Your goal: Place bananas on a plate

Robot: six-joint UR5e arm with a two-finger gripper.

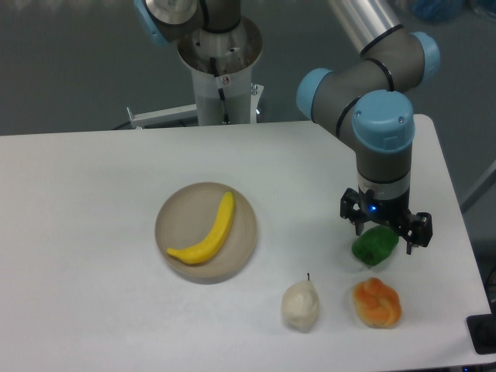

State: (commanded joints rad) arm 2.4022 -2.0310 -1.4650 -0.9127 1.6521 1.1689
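Observation:
A curved yellow banana [207, 233] lies inside the round beige-grey plate [243, 253] at the middle of the white table. My gripper [385, 233] hangs well to the right of the plate, high above a green object [374, 246]. Its two dark fingers hang spread well above the green object, open, with nothing gripped. The banana is free of the gripper.
A white pear-shaped item [301, 304] sits near the front edge, with an orange lumpy item [377, 302] to its right. The arm's base column [222, 70] rises behind the table. The table's right edge runs close beside the gripper.

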